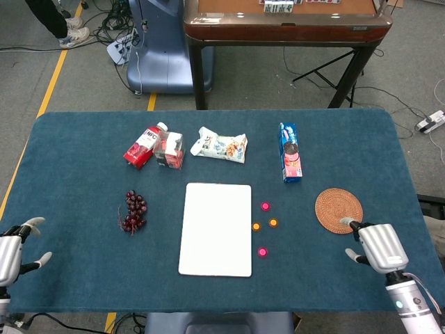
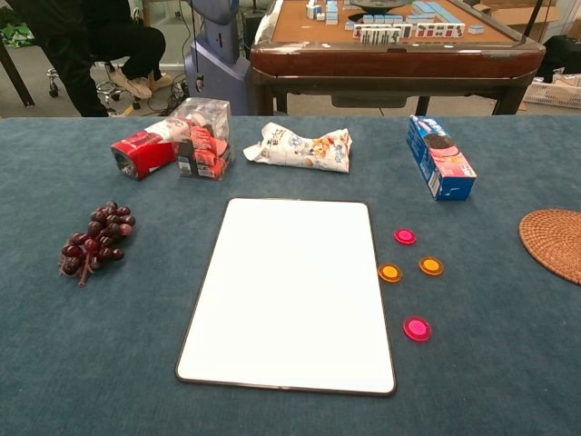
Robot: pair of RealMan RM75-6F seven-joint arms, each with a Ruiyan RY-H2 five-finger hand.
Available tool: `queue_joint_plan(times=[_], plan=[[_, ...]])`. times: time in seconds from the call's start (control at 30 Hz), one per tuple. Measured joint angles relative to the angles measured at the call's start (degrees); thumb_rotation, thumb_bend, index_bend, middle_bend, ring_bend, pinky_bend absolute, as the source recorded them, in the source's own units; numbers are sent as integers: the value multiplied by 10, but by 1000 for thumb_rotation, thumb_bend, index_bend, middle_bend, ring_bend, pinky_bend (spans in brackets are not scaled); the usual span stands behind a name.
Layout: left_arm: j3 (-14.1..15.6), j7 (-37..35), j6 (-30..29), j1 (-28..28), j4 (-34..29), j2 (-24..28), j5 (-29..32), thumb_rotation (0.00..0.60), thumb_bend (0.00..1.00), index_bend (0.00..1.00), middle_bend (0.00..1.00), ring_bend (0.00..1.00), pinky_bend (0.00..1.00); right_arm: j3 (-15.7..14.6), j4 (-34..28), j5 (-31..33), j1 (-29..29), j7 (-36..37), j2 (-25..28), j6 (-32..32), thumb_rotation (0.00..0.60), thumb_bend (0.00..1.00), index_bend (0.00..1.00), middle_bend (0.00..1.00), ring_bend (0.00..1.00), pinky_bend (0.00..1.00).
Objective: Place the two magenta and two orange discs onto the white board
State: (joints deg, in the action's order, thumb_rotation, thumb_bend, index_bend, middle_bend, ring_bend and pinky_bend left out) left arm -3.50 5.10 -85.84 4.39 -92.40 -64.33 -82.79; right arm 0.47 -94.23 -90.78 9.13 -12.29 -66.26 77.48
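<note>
1. Right hand (image 1: 375, 247) at near right table edge, fingers apart, holding nothing, fingertips at rim of woven coaster (image 1: 338, 209).
2. Left hand (image 1: 12, 250) at near left edge, fingers spread, empty.
3. White board (image 1: 216, 229) mid-table, bare, long axis running near-to-far.
4. Just right of board, on cloth: magenta discs (image 1: 262, 252) (image 1: 265, 207), orange discs (image 1: 256, 226) (image 1: 273, 223) between them.
5. Clear box (image 2: 203, 138) far left, red packets inside.

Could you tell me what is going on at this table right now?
Nothing is being handled yet. The board lies bare, with the two magenta discs and two orange discs on the cloth to its right. The right hand hovers open near the woven mat; the left hand waits open at the table's edge.
</note>
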Motion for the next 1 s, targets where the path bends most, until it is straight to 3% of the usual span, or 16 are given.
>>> queue_joint_plan(times=[0.1,0.33,0.57,1.0], plan=[[-4,-8,-2,-1,0,3,4,600,26,339,465,407,538,-1,-17,-9,13,-38,-5,-15,600,18,390,997,1000,1000],[-9,-16,-12,-5,0,6,7,600,25,345,465,391,540,-1,-73,-3,52,-111,-12,-88,600,17,399,1000,1000,1000],[-10,-29,-8,-6,3,9,11,600,26,346,466,391,540,5,-116,65,86,-216,-51,-151,600,18,399,1000,1000,1000],[-12,-37,5,-3,9,10,20,600,26,347,465,391,541,15,-140,193,128,-318,-112,-187,600,24,410,1000,1000,1000]])
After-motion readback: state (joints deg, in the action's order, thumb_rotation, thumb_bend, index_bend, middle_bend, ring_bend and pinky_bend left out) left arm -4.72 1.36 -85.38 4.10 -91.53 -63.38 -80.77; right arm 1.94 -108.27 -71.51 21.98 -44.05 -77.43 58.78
